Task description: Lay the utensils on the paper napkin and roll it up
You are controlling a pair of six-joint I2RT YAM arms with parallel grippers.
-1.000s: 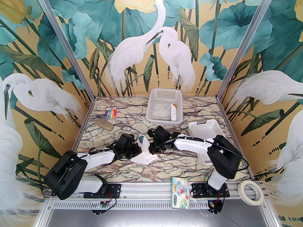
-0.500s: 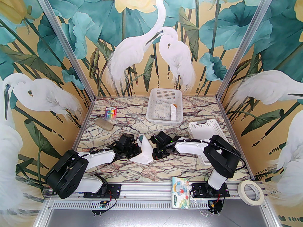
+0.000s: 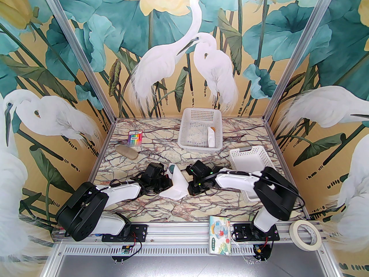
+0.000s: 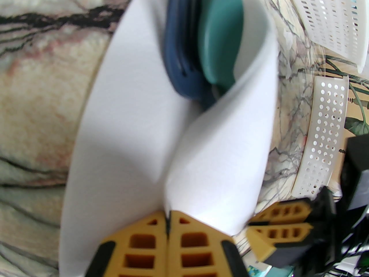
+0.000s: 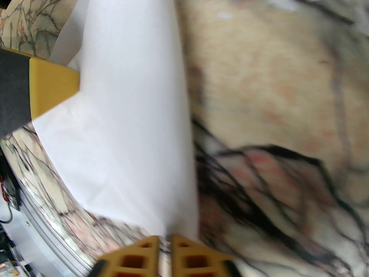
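White paper, thin and soft, is the weak point here. The paper napkin sits mid-table on the marble-patterned tabletop, curled into a loose cone around the fork and the teal spoon. Their heads poke out of the far, open end.

The left gripper is pressed together on a fold at the napkin's near edge. The right gripper has its jaws a narrow slit apart at the opposite corner, and it cannot be told whether any paper lies between them.

With only one firm pinch, the overlapping flap could spring back and the cone fall open. A sideways pull from the left gripper could tear the sheet at the pinch. Tilting or dragging the bundle could let the smooth plastic utensils slide out of the wide mouth. Rolling unevenly would probably crease the paper into a crumple, not a tube.
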